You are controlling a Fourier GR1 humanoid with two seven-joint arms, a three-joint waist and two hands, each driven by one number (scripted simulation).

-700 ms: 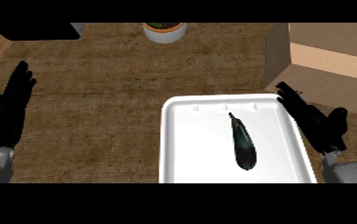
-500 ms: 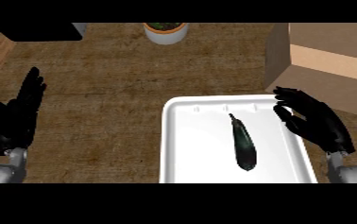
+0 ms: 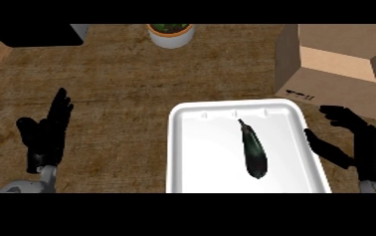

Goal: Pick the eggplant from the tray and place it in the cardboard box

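Note:
A dark, slim eggplant (image 3: 252, 149) lies lengthwise in the white tray (image 3: 198, 150) at the lower middle of the head view. The cardboard box (image 3: 330, 63) stands at the upper right, just beyond the tray's far right corner. My right hand (image 3: 351, 139) hovers beside the tray's right rim, fingers relaxed and spread with the thumb toward the tray, holding nothing. My left hand (image 3: 46, 135) rests open at the lower left, fingers up, well away from the tray.
A white pot with a green plant (image 3: 170, 33) stands at the far middle of the brown counter. A black object (image 3: 37, 33) fills the upper left corner. Bare counter lies between my left hand and the tray.
My right hand has turned and shifted right, off the tray's rim to just outside it. My left hand moved slightly inward. The eggplant has not moved.

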